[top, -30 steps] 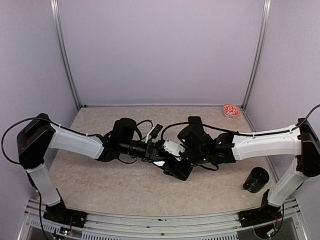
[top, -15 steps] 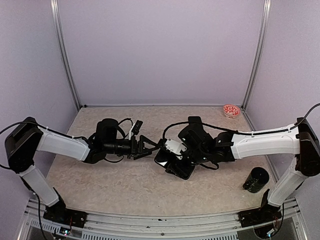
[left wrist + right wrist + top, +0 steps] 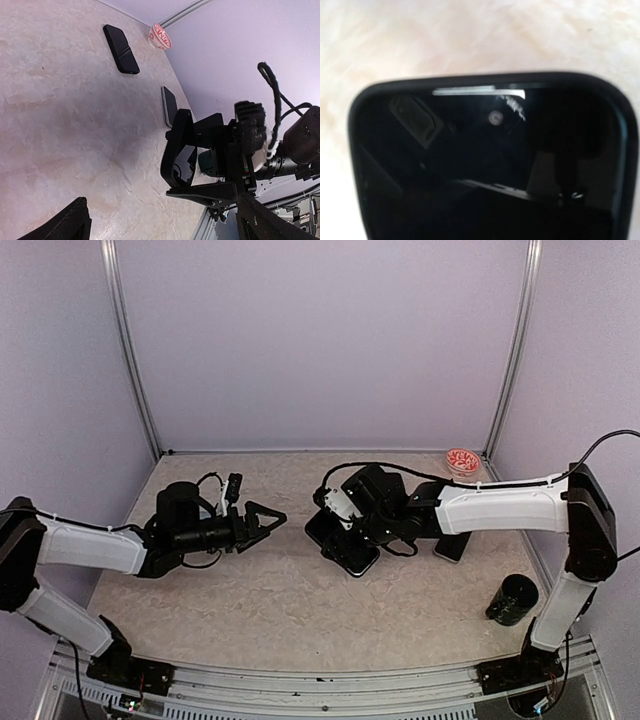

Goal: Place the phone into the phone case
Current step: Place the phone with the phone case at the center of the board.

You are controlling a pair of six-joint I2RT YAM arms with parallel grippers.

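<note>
The black phone sits inside a matte black phone case, and its glossy screen fills the right wrist view. My right gripper is shut on the cased phone near the middle of the table. In the left wrist view the phone stands tilted on edge, with one right finger along its lower side. My left gripper hangs open and empty, well to the left of the phone. Its two fingers frame the bottom of the left wrist view, so the left gripper has only table between them.
A second dark phone-like slab lies flat partly under the right forearm, and another slab lies near the red-and-white bowl at the back right. A black cylinder stands at the front right.
My left gripper has let go of the phone, opened wide and drawn back to the left. The right arm has shifted the cased phone slightly back and left.
</note>
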